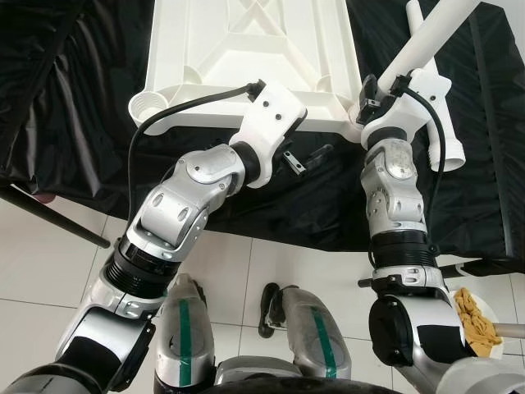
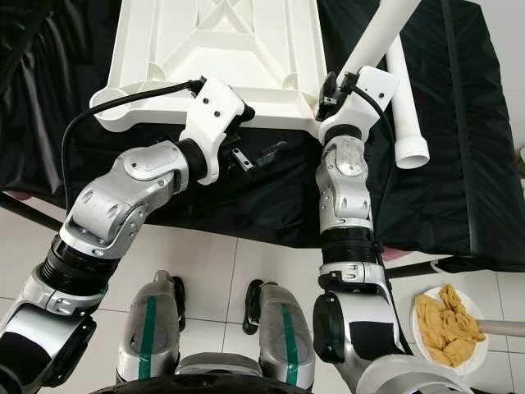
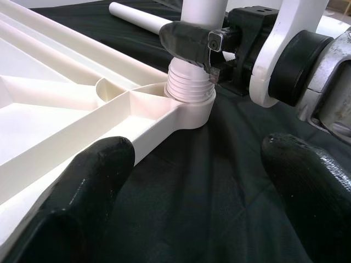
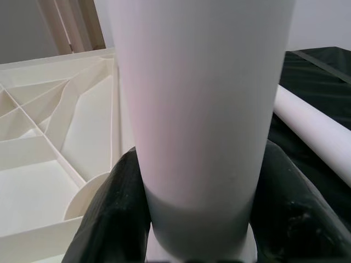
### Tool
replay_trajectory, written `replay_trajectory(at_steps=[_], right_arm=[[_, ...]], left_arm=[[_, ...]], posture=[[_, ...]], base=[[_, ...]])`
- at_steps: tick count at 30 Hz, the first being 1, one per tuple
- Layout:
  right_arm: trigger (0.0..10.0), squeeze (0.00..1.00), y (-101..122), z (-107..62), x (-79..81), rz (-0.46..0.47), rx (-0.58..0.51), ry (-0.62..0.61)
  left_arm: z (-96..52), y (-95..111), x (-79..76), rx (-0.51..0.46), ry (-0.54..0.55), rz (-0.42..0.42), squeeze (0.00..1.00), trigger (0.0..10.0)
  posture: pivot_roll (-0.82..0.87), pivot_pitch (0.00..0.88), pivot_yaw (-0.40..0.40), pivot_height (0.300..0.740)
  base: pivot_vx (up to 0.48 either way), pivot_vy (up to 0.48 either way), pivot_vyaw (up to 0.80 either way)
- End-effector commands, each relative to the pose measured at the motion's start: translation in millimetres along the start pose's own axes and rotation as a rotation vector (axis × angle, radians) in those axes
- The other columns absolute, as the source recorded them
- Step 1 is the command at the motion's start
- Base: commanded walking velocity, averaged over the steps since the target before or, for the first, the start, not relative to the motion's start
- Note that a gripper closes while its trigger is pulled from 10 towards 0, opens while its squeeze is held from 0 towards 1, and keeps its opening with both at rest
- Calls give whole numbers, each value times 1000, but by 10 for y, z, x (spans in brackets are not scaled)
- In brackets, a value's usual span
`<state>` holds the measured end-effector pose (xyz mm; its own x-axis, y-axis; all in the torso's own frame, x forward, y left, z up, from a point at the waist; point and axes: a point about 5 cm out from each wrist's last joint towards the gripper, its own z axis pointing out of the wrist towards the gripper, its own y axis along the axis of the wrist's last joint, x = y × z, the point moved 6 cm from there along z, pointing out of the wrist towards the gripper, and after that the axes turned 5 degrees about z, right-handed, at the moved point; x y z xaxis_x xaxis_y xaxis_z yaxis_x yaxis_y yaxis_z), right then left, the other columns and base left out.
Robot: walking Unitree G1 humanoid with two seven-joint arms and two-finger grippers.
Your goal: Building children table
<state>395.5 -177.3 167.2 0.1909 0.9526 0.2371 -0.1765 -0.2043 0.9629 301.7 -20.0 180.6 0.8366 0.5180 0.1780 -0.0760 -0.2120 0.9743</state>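
The upturned white tabletop lies on black cloth, a leg standing tilted with its threaded end in the near right corner socket, clamped by the right gripper, while the left gripper waits wide beside it.

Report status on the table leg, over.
Right gripper shut on white plastic table leg, threaded end seated in the corner socket of the upturned white tabletop. Left gripper open, beside that corner. Spare white leg lies alongside, not obstructing.
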Motion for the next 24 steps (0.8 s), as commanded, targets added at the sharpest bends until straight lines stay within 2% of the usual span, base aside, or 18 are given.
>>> replay_trajectory(at_steps=[1,5,7,9,10,14,15,17,24], right_arm=[[0,0,-162,-37,-124,3,63,-59],[0,0,-167,-66,-221,-5,62,-125],[0,0,-163,-123,-329,-5,57,-209],[0,0,-162,-163,-358,4,51,-247],[1647,0,-179,-170,-325,6,56,-234],[1647,0,-188,-182,-298,5,63,-229],[10000,0,-193,-182,-252,6,70,-209],[10000,0,-176,-165,-196,6,72,-176],[10000,0,-134,-107,-166,-9,63,-114]], left_arm=[[16,12,-58,-5,-32,6,0,10000],[14,15,-53,-5,-29,6,0,10000],[13,14,-40,-5,-24,6,0,10000],[10,17,-32,-5,-22,7,0,10000],[9,19,-28,-6,-21,7,0,10000],[9,19,-26,-6,-20,7,0,10000],[12,23,-21,-7,-19,7,0,10000],[15,29,-17,-9,-17,7,0,10000],[18,34,-19,-10,-17,4,0,10000]], posture=[[124,71,-90,740],[124,76,-92,740],[124,77,-92,740],[122,80,-90,740],[121,80,-91,740],[121,80,-91,740],[120,81,-91,740],[119,84,-90,740],[117,85,-90,740]], base=[[0,0,0],[0,0,0],[0,0,0],[0,0,0],[0,0,0],[0,0,0],[0,0,0],[0,0,0],[0,0,0]])
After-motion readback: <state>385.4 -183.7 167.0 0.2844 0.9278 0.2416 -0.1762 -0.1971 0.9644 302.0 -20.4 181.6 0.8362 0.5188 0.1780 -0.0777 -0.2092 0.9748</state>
